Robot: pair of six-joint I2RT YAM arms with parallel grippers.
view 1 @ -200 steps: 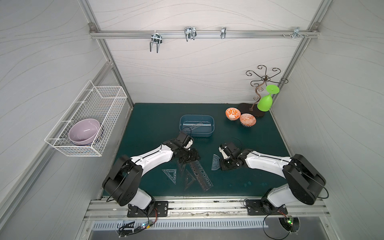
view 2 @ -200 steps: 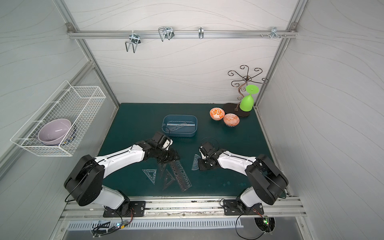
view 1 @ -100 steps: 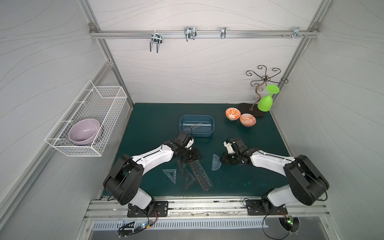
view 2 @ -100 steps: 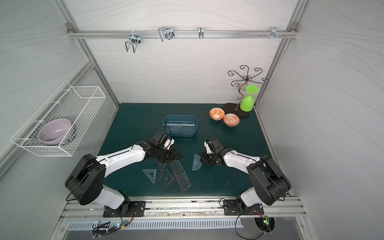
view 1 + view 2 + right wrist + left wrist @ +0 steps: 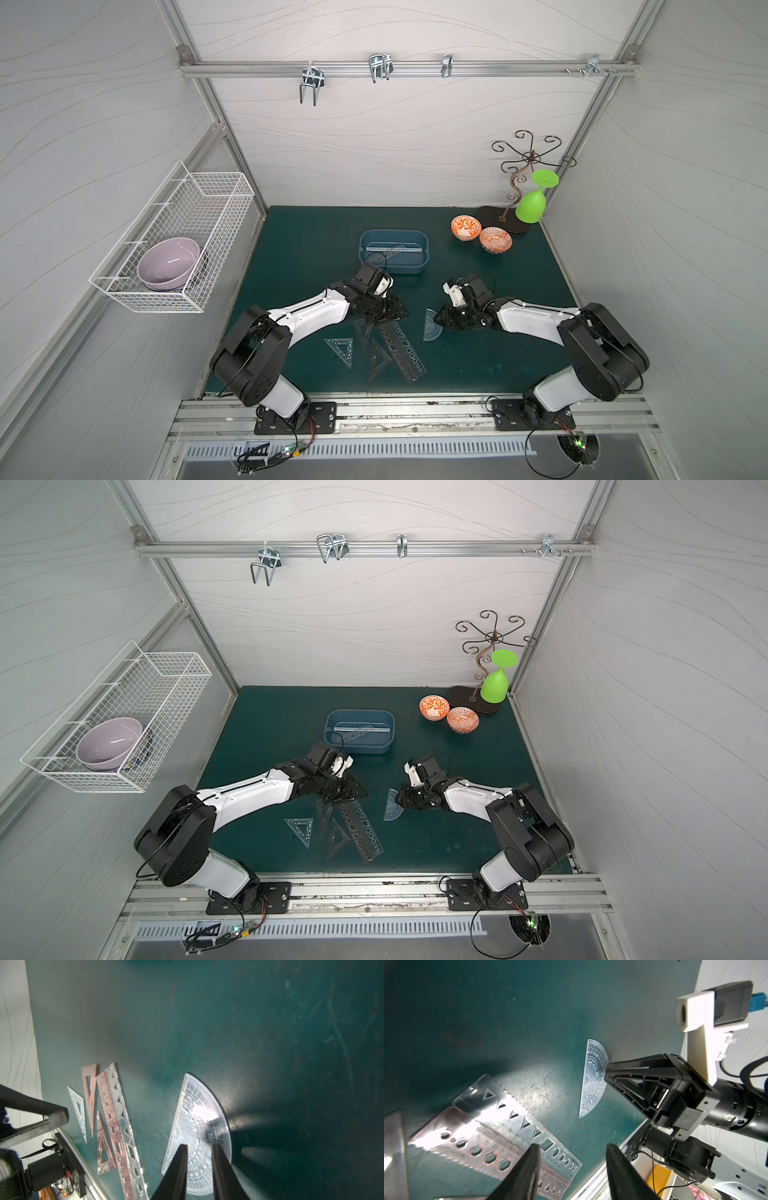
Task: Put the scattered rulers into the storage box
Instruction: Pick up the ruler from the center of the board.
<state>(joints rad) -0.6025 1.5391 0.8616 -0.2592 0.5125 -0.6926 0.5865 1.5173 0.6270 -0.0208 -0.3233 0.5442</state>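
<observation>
The half-circle protractor [image 5: 433, 330] lies flat on the green mat [image 5: 478, 365], near the main cluster but apart from it. My right gripper [image 5: 199, 1147] has its tips at the protractor's curved edge. In the right wrist view its fingers [image 5: 180, 1163] stand a narrow gap apart above the plastic, released and clamping nothing.

Toward the left arm's side, 2 stencil strips [image 5: 401, 353] overlap lengthwise. 2 dark triangles [image 5: 379, 361] sit against them, and a bluish triangle [image 5: 340, 349] lies just beside those. That makes 6 pieces on the mat.

My left gripper [image 5: 572, 1147] hangs over the far end of the strips, jaws spread wide with nothing between them. I cannot tell whether it touches the plastic.

The storage box [image 5: 394, 269] sits farther back on the mat, near the left gripper. A clear straightedge [image 5: 392, 249] lies lengthwise inside it, along with another see-through piece I cannot make out.

In the back right corner, 2 orange bowls [image 5: 466, 227] sit touching each other. A green goblet [image 5: 532, 203] is foot up at the wire stand [image 5: 525, 166]. On the left wall, a white wire basket [image 5: 187, 216] holds a lilac bowl [image 5: 168, 262].
</observation>
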